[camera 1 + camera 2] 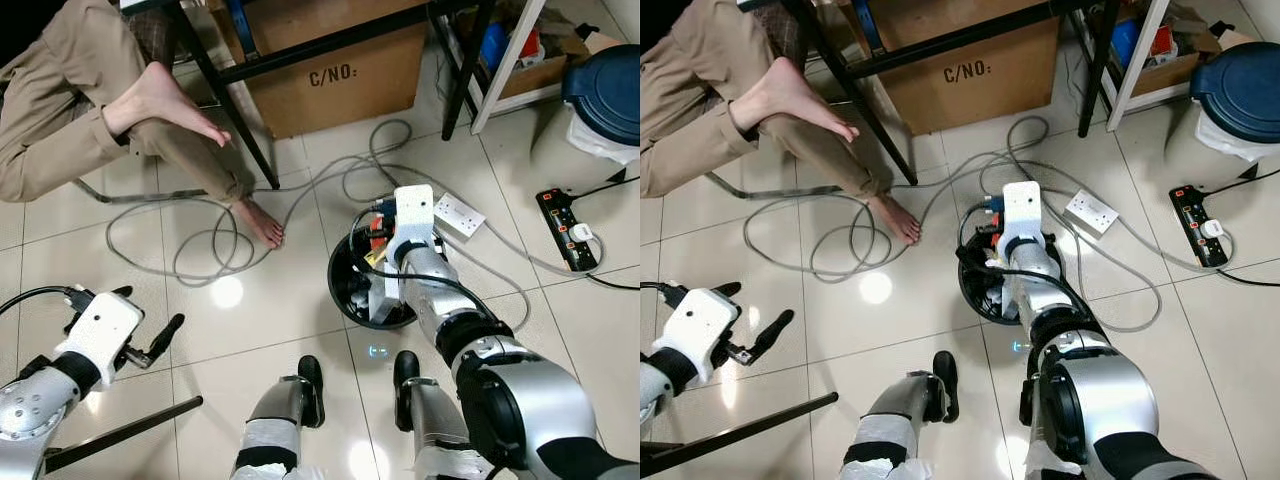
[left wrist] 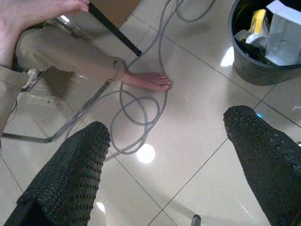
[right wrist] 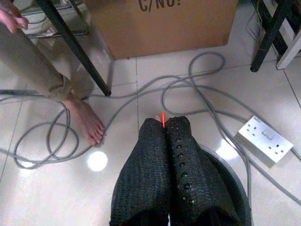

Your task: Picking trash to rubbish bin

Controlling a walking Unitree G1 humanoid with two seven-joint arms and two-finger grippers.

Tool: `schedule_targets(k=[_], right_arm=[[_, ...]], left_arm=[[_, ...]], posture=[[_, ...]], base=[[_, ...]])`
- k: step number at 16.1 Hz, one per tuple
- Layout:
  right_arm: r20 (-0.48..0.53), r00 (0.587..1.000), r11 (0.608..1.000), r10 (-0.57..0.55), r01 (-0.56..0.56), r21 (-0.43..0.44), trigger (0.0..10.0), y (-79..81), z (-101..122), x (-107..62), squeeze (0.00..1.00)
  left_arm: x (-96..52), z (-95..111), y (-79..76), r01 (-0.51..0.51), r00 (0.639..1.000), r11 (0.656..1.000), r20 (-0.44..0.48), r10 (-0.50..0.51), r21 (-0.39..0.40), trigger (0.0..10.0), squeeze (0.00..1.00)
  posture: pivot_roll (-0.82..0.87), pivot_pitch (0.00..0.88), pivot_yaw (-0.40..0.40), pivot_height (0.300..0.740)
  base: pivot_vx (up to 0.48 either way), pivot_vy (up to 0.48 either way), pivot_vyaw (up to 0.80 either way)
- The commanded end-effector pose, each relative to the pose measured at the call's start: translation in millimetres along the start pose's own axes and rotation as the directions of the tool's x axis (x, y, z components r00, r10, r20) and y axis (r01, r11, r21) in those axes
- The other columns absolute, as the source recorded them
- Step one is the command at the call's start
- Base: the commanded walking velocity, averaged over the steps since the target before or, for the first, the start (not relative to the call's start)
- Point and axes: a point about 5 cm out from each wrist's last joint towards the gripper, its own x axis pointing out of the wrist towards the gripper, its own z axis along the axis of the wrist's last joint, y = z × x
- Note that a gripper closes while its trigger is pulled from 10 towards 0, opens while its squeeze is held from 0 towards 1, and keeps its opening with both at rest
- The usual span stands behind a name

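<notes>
Left pincer (image 1: 165, 335) hangs spread and idle low over the floor tiles, near left. Right pincer (image 3: 165, 129) is pinching a thin red scrap (image 3: 162, 118), parked above the black bin (image 1: 342, 290), probably ready to drop it.

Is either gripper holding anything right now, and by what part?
The right gripper, above the bin, is shut on a thin red scrap, pinched at its lower end. The left gripper is open and holds nothing.
</notes>
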Motion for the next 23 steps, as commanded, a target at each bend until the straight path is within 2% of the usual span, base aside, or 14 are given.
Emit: schedule_targets(k=[1, 2, 3, 15, 18, 20, 23], right_arm=[[-0.050, 0.999, 1.000, 0.022, -0.022, 0.009, 10.0, 9.9, -13, -3.4, 0.00], [-0.055, 0.998, 1.000, 0.022, -0.022, 0.006, 10.0, 10.7, -15, -4.1, 0.76], [-0.058, 0.998, 1.000, 0.017, -0.017, 0.000, 10.0, 10.1, -17, -4.6, 1.00], [-0.055, 0.998, 1.000, 0.009, -0.009, -0.003, 10.0, 3.4, -19, -5.6, 1.00], [-0.050, 0.999, 1.000, 0.003, -0.004, -0.013, 10.0, -1.6, -19, -6.1, 1.00], [-0.039, 0.999, 1.000, -0.008, 0.007, -0.021, 10.0, -7.7, -17, -5.9, 1.00], [-0.008, 1.000, 0.999, -0.022, 0.022, -0.023, 10.0, -17.3, -12, -5.7, 1.00]], left_arm=[[-9.2, -10, 1.0, -0.001, 0.999, 1.000, -0.049, 0.001, -0.006, 10.0, 0.00], [-8.9, -9, 0.3, -0.002, 0.999, 1.000, -0.050, 0.001, -0.009, 10.0, 0.00], [-8.1, -9, -0.1, -0.001, 0.999, 1.000, -0.049, 0.001, -0.010, 10.0, 0.00], [-3.3, -9, -2.2, 0.001, 0.999, 1.000, -0.053, -0.001, -0.016, 10.0, 0.00], [2.5, -8, -4.9, 0.001, 0.999, 1.000, -0.038, -0.002, -0.024, 10.0, 0.00], [11.7, -6, -9.6, 0.001, 1.000, 0.999, -0.020, -0.002, -0.037, 10.0, 0.00], [26.8, 1, -26.8, 0.039, 0.999, 0.997, 0.027, -0.037, -0.066, 10.0, 0.00]], posture=[[0.39, 0.505, 0.206, 0.740], [0.39, 0.505, 0.206, 0.740], [0.39, 0.505, 0.206, 0.740], [0.37, 0.501, 0.202, 0.740], [0.35, 0.486, 0.190, 0.740], [0.32, 0.456, 0.173, 0.740], [0.27, 0.414, 0.157, 0.740]], base=[[0.000, 0.000, 0.00], [0.000, 0.000, 0.00], [0.000, 0.000, 0.00], [0.000, 0.000, 0.00], [0.000, 0.000, 0.00], [0.000, 0.000, 0.00], [0.000, 0.000, 0.00]])
